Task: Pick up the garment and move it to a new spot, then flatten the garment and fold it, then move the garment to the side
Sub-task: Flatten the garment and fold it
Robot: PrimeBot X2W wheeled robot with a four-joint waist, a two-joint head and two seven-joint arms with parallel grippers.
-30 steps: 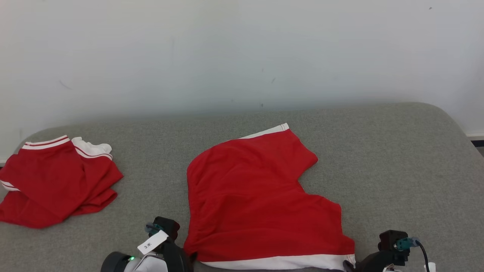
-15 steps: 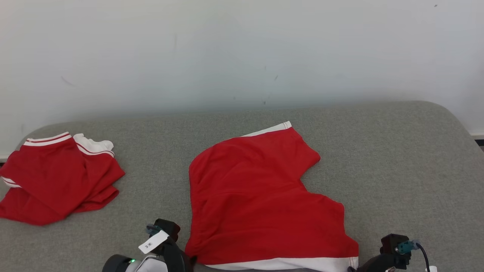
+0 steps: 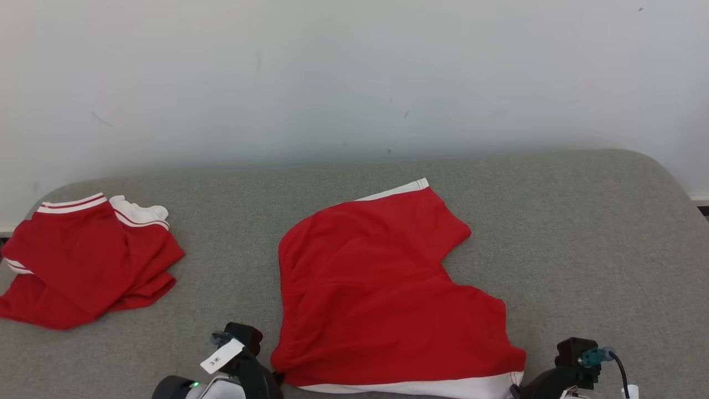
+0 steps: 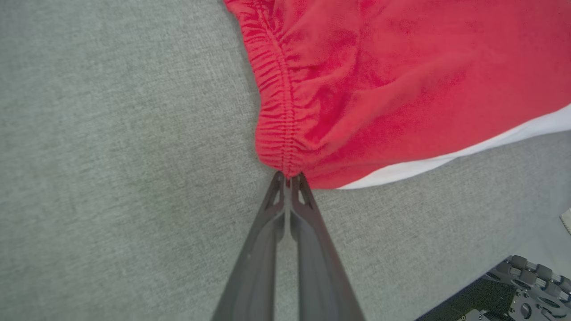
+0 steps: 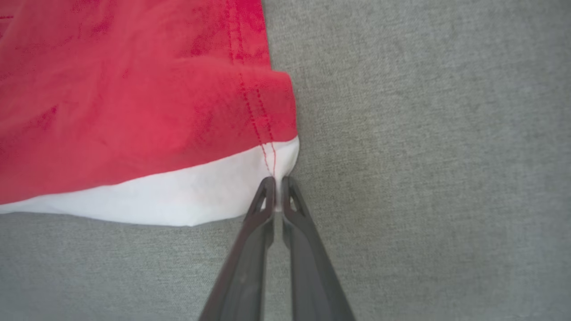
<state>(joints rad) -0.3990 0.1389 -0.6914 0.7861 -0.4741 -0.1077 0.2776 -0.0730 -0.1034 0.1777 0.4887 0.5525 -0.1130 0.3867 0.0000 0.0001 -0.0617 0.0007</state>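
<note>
Left gripper [image 4: 289, 176] closed tight on the gathered-elastic corner of the red garment [image 3: 376, 288], right gripper [image 5: 276, 180] closed on the white-band corner at the other near end. Garment lies spread mid grey cushion [image 3: 581, 221], extending away from both grippers toward the wall [image 3: 354, 83]; its white near edge runs left-right between them. Each arm has its own corner, so next move looks like a paired lift or pull

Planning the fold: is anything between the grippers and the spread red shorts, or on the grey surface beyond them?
Nothing visible. The left gripper and right gripper each pinch a near corner of the red shorts. The grey surface beyond is bare; another red garment lies far left.
</note>
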